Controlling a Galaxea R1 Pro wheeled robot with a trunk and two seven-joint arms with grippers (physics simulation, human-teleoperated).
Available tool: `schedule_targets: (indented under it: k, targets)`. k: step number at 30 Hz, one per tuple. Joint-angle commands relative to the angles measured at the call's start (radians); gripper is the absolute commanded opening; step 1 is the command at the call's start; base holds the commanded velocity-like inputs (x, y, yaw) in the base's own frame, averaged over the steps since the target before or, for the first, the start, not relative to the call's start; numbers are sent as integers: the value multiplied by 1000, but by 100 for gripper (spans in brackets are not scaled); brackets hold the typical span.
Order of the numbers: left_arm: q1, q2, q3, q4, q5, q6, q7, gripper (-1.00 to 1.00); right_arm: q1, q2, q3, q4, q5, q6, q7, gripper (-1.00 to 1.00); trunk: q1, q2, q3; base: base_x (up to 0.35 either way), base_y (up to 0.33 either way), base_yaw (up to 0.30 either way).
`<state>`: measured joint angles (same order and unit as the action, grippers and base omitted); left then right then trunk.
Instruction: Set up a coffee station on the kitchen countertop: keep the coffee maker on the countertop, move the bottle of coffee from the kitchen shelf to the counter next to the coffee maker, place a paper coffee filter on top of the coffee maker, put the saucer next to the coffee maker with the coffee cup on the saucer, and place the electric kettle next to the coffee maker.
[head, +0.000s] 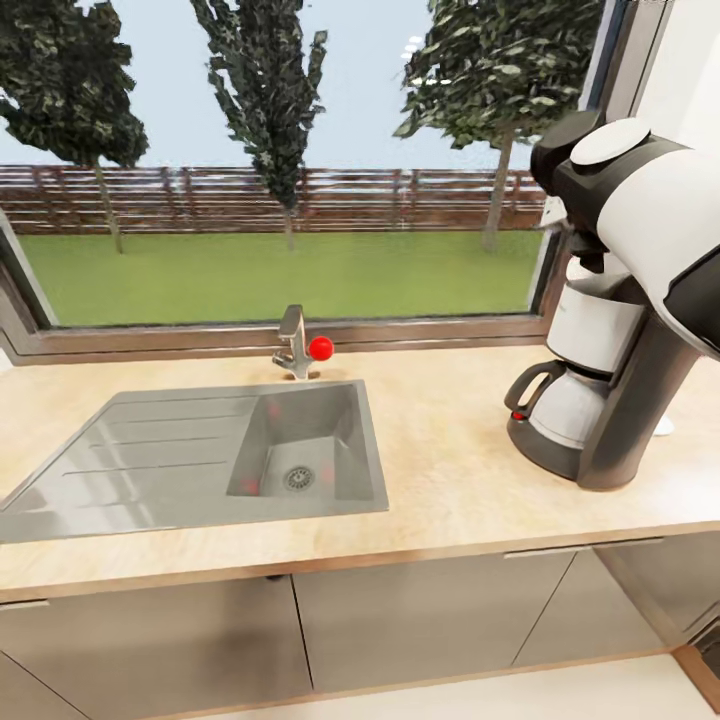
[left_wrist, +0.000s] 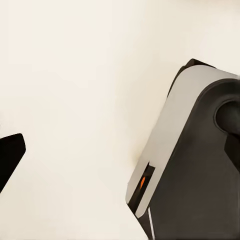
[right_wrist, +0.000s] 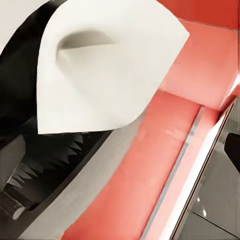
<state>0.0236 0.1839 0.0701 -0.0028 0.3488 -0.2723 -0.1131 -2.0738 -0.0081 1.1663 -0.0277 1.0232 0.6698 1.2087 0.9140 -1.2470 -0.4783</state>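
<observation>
The coffee maker (head: 590, 400), black and white with a glass carafe, stands on the wooden countertop (head: 440, 450) at the right, under the window. My right arm (head: 650, 200) hangs in front of its top. In the right wrist view my right gripper (right_wrist: 45, 125) is open by a white paper coffee filter (right_wrist: 105, 65), which rests in the top of the coffee maker. One dark fingertip (left_wrist: 9, 155) of my left gripper shows over a pale cream surface; its other finger is at the right edge. The coffee bottle, cup and kettle are out of view; the saucer's edge shows just right of the coffee maker's base.
A steel sink (head: 300, 450) with a drainboard (head: 130, 460) is set into the counter's left half, with a faucet (head: 293, 345) and red knob (head: 321, 348) behind it. Grey cabinet fronts (head: 420, 610) run below. Red panels (right_wrist: 150, 175) lie behind the filter.
</observation>
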Motion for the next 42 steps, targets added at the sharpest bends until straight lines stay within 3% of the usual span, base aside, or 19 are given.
schedule_targets:
  k: [1, 8, 26, 33, 37, 42]
  targets:
    - [0, 0, 7, 0, 5, -1, -8, 100, 0, -4, -8, -7, 8, 9, 5, 100, -4, 7, 2, 0, 0, 0]
    - [0, 0, 7, 0, 4, -1, -8, 100, 0, -43, -8, -67, 8, 20, 7, 100, -31, 56, 24, 0, 0, 0]
    - [0, -2, 7, -1, 4, -1, -8, 100, 0, -88, -18, -90, 7, 22, 2, 100, -100, 182, 81, 0, 0, 0]
    - [0, -3, 7, -2, 4, -1, -8, 100, 0, -134, -84, -124, 5, 25, -27, 100, -127, 231, 103, 0, 0, 0]
    - [0, -3, 7, -2, 4, -2, -8, 100, 0, -164, -145, -157, 5, 42, -67, 100, -142, 259, 115, 0, 0, 0]
    - [0, -4, 6, -2, 2, -2, -8, 100, 0, -181, -165, -161, 5, 47, -103, 100, -161, 294, 131, 0, 0, 0]
